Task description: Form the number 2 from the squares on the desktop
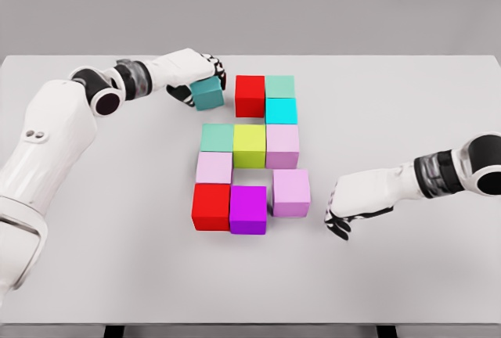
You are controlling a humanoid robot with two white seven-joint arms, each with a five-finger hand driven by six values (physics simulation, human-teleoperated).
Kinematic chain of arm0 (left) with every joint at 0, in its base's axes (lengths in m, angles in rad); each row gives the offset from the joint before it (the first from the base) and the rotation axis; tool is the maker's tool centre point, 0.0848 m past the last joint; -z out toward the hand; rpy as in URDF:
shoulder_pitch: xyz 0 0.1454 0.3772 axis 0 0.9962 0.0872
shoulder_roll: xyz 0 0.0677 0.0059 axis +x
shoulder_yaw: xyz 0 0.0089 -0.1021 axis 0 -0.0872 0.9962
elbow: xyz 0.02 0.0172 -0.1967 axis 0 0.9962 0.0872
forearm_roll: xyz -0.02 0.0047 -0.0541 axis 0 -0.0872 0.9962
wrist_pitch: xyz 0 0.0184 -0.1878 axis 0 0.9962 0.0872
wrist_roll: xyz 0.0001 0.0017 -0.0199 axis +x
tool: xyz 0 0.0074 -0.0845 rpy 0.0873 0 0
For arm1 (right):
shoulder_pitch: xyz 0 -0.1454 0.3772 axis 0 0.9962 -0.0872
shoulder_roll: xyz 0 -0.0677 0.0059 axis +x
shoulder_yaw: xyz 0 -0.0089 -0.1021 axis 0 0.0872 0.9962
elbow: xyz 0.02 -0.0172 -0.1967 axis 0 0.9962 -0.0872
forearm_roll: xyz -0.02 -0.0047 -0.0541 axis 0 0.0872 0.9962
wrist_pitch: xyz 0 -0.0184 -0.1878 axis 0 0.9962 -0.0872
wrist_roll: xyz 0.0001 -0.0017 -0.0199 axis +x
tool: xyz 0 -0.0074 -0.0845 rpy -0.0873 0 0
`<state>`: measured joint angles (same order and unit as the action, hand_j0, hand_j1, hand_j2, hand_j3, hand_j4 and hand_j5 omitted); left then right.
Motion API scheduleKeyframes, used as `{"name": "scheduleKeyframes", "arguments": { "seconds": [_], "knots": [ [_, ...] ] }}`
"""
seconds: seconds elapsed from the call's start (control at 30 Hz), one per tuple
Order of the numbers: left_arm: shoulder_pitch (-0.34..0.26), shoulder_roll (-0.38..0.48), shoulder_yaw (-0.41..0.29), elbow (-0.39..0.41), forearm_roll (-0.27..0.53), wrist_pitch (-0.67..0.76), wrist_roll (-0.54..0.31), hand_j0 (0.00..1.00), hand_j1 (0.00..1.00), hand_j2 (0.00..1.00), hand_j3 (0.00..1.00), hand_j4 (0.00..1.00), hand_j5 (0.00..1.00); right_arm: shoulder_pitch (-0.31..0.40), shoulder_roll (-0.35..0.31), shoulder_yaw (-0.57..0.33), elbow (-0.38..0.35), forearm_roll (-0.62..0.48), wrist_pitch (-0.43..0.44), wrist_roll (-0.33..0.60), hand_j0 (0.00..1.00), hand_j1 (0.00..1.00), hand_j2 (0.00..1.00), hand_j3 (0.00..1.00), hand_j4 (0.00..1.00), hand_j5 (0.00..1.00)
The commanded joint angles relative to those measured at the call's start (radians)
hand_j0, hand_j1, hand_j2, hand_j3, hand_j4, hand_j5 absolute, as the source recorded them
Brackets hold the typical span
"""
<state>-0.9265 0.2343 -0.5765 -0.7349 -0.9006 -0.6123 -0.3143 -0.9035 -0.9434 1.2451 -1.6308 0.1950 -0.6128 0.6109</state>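
Note:
My left hand (197, 80) is at the back of the table, fingers curled around a teal cube (208, 94) that sits just left of a red cube (250, 95). Beside the red one are a pale green cube (279, 86) and a cyan cube (281, 110). The middle row holds a green cube (217, 136), a yellow-green cube (250, 145) and a pink cube (282, 145). A light pink cube (214, 167) sits below the green one. The bottom row has a red cube (210, 206), a magenta cube (248, 210) and a lilac cube (290, 192). My right hand (344, 214) rests open, right of the lilac cube.
The white table (117, 260) spans the whole view, with its front edge near the bottom. Both forearms lie low over the surface at the left and right sides.

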Motion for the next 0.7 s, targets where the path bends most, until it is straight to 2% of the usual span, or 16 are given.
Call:
{"name": "scheduleKeyframes", "arguments": {
  "seconds": [0.0, 0.13, 0.27, 0.57, 0.63, 0.67],
  "knots": [
    [0.0, -0.001, 0.003, 0.002, 0.003, 0.001, 0.001, 0.5, 0.5, 0.5, 0.5, 0.5, 0.5, 0.0, -0.026, -0.004, 0.002, -0.005, 0.002, 0.0, 0.37, 0.37, 0.37, 0.37, 0.37, 0.37],
    [0.0, 0.002, 0.003, -0.001, 0.006, 0.001, 0.001, 0.54, 0.54, 0.54, 0.54, 0.54, 0.54, 0.0, -0.054, -0.033, 0.002, -0.005, 0.002, 0.0, 0.41, 0.41, 0.41, 0.41, 0.41, 0.41],
    [0.002, 0.019, 0.004, -0.008, 0.012, 0.001, 0.006, 0.53, 0.53, 0.53, 0.53, 0.53, 0.53, -0.009, -0.066, -0.055, 0.002, -0.005, 0.002, 0.0, 0.44, 0.44, 0.44, 0.44, 0.44, 0.44],
    [0.005, 0.014, 0.003, -0.008, 0.014, 0.001, 0.014, 0.53, 0.53, 0.53, 0.53, 0.53, 0.53, -0.044, -0.054, -0.072, 0.002, -0.005, 0.002, 0.0, 0.5, 0.5, 0.5, 0.5, 0.5, 0.5],
    [0.006, 0.014, 0.003, -0.008, 0.015, 0.001, 0.014, 0.53, 0.53, 0.53, 0.53, 0.53, 0.53, -0.055, -0.052, -0.073, 0.002, -0.006, 0.002, 0.0, 0.58, 0.58, 0.58, 0.58, 0.58, 0.58],
    [0.006, 0.014, 0.003, -0.008, 0.014, 0.001, 0.014, 0.53, 0.53, 0.53, 0.53, 0.53, 0.53, -0.067, -0.052, -0.073, 0.0, -0.006, 0.002, 0.0, 0.67, 0.67, 0.67, 0.67, 0.67, 0.67]
  ]
}}
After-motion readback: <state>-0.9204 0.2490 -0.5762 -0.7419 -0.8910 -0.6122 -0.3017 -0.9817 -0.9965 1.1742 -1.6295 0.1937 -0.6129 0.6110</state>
